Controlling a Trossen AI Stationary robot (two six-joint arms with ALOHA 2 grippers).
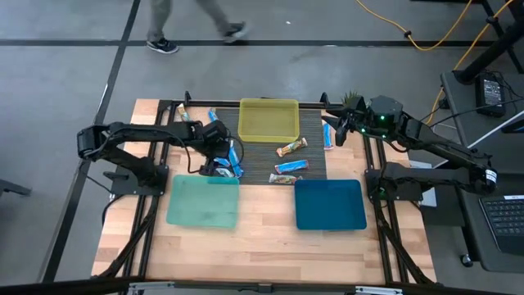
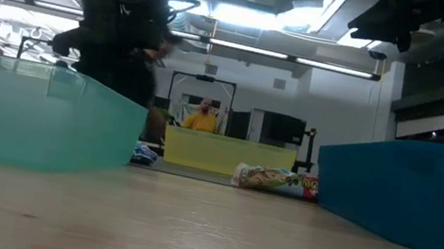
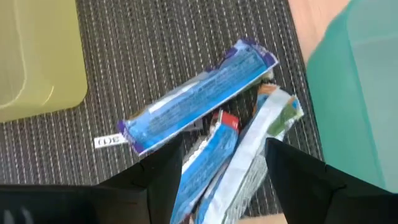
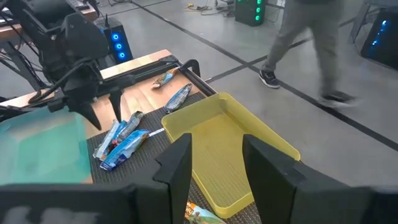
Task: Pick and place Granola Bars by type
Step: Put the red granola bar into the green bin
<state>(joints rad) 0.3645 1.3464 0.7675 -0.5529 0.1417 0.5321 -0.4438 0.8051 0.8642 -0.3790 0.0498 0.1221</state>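
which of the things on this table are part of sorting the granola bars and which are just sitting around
Part of the job: blue bars under the open left gripper; orange bars; yellow bin; teal bin; blue bin.

Just around: small white tag; plant; waiting right gripper.

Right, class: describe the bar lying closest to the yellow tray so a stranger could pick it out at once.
Start at the yellow tray at the back middle of the dark mat. Just off its front right corner lies a single tan bar, set at a slant. Unlike the bright blue bar below it and the blue bars heaped to the left, it is orange-brown and lies apart from the others.
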